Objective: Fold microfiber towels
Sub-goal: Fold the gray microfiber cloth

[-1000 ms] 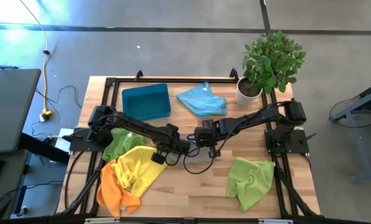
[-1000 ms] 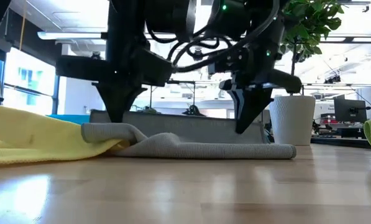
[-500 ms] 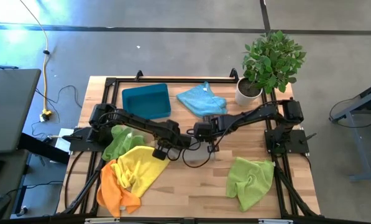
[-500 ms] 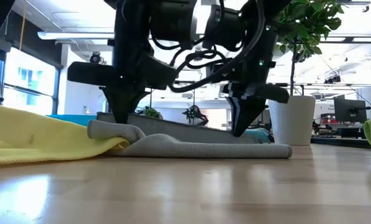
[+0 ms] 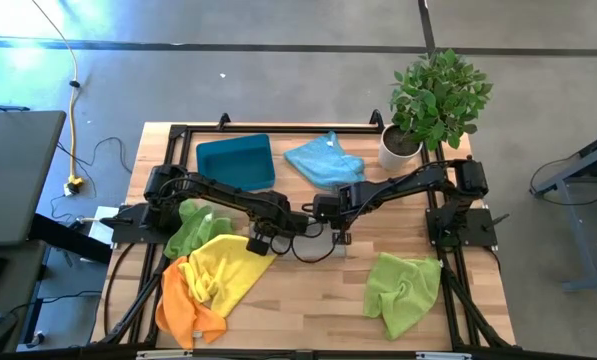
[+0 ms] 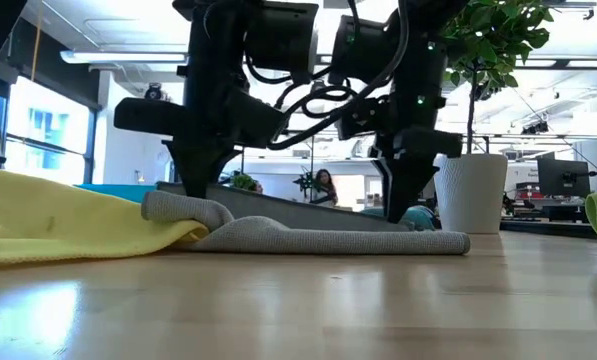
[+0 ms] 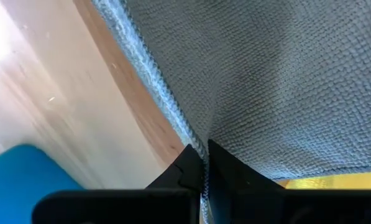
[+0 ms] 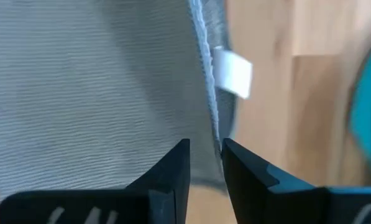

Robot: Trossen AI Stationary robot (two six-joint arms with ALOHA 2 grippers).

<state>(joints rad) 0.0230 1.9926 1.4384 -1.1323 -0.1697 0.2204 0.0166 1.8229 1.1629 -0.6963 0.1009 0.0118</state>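
- Wooden desk [image 5: 308,290] from above: both arms meet at its middle over a grey towel [image 5: 318,243]; yellow towel [image 5: 223,270], orange towel [image 5: 183,305] and two green ones lie around, a blue towel [image 5: 325,160] beside a teal tray [image 5: 235,162].
- Low view: the grey towel [image 6: 318,238] lies doubled, its top layer sloping between the tools; a fold is being laid.
- Left wrist view: left tool [image 7: 204,171] is pressed together, pinching the towel's hem.
- Right wrist view: right tool [image 8: 205,165] stands slightly spread astride the edge, apparently letting go. Next, I judge, the left must release too.

Folded towel [image 5: 313,243] mid-table, tray [image 5: 235,163] behind it, plant pot [image 5: 399,148] at back right
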